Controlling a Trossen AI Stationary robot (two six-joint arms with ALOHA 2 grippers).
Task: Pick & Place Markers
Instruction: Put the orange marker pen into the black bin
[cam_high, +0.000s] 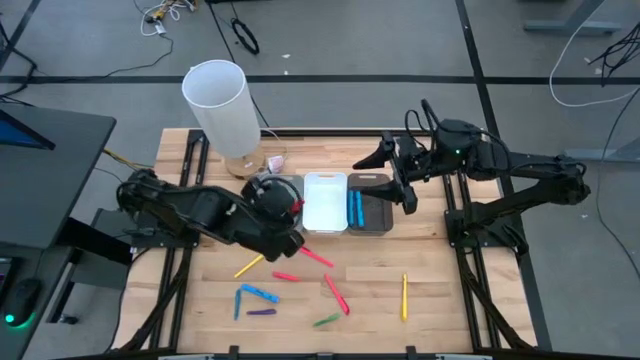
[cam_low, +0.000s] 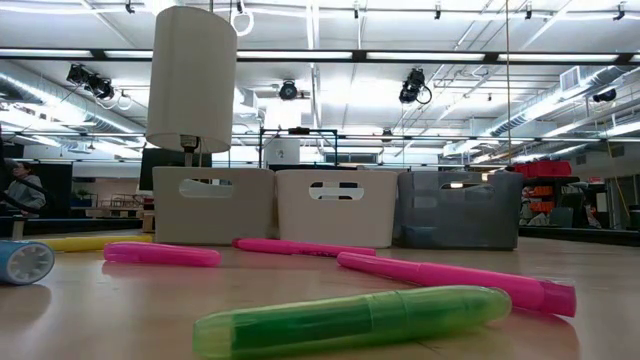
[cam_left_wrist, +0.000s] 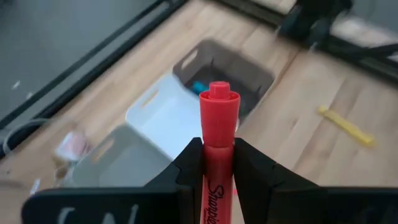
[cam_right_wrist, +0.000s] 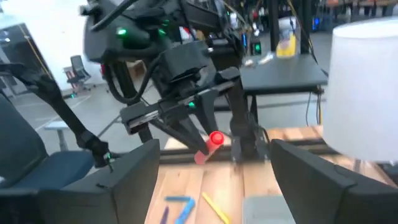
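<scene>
A red marker (cam_left_wrist: 219, 143) stands clamped between the left gripper (cam_left_wrist: 217, 168) fingers, raised above the grey bin (cam_high: 278, 192) beside the white bin (cam_high: 325, 203). The right gripper (cam_high: 398, 172) hangs spread wide over the dark bin (cam_high: 375, 205). Other markers (cam_high: 337, 295) lie scattered on the table (cam_high: 450, 290).

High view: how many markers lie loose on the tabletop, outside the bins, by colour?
red markers: 3
yellow markers: 2
blue markers: 2
purple marker: 1
green marker: 1
Total: 9
Excluded: held red marker in left gripper.
</scene>
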